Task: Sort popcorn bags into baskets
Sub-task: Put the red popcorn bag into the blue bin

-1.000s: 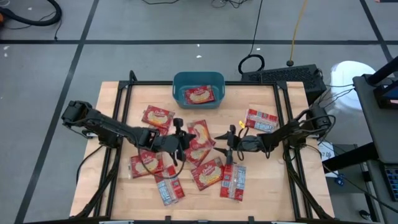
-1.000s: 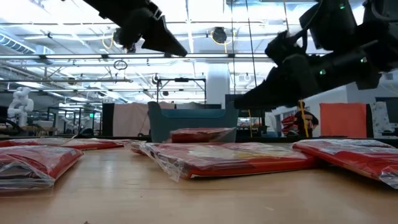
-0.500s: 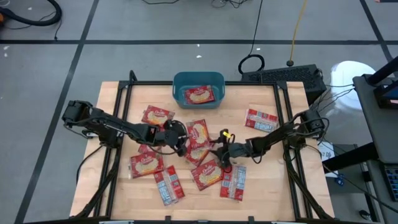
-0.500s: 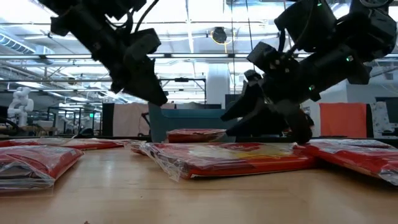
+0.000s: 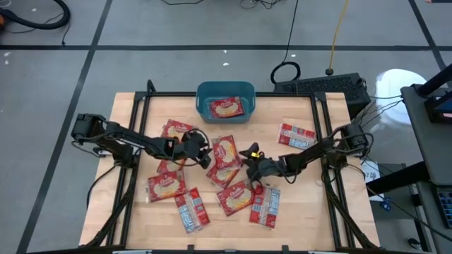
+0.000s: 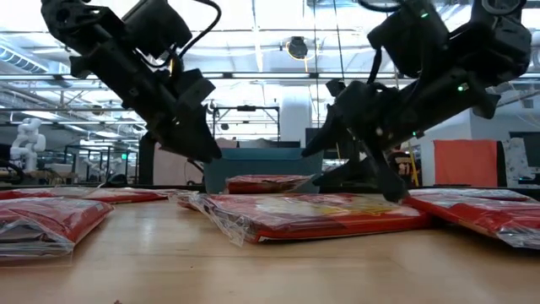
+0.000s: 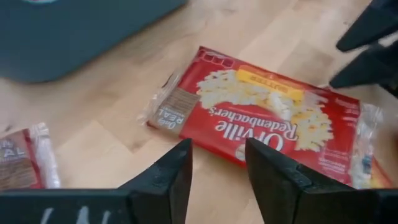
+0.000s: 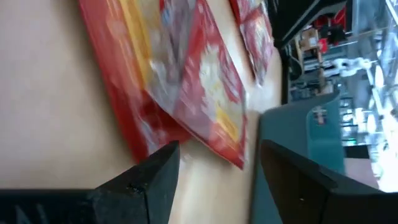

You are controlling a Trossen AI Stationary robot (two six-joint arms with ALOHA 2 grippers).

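Inspection of the pale wooden worktop [image 5: 296, 204]: one teal-blue rounded plastic tub [image 5: 225, 90] stands at the far edge, midway across, with one flat red popcorn packet [image 5: 226, 108] lying label-up inside it.

The other red packets lie loose on the worktop. A cluster of overlapping packets [image 5: 224, 164] occupies the centre, showing cream-yellow oval labels. Two packets lie to the left of the cluster, another [image 5: 166, 186] nearer the front left. Two packets showing red-white backs lie at the front [image 5: 191, 209] [image 5: 265, 206], and one labelled packet [image 5: 236, 197] lies between them. A further back-up packet [image 5: 296, 135] lies apart at the right.

The left gripper [image 5: 205, 154] is low over the left edge of the central cluster. In its wrist view, its two dark fingers [image 7: 166, 177] stand apart with bare wood and the near edge of a labelled packet [image 7: 267, 121] showing between them; the jaws are released and hold nothing.

The right gripper [image 5: 248, 160] is at the right edge of the same cluster, angled down toward it. Its fingers [image 8: 146, 180] are spread wide in the wrist view, with a packet edge [image 8: 186, 93] beyond them; the jaws are released and empty. From the low view, both grippers sit just above the packets in front of the tub [image 6: 253, 165]
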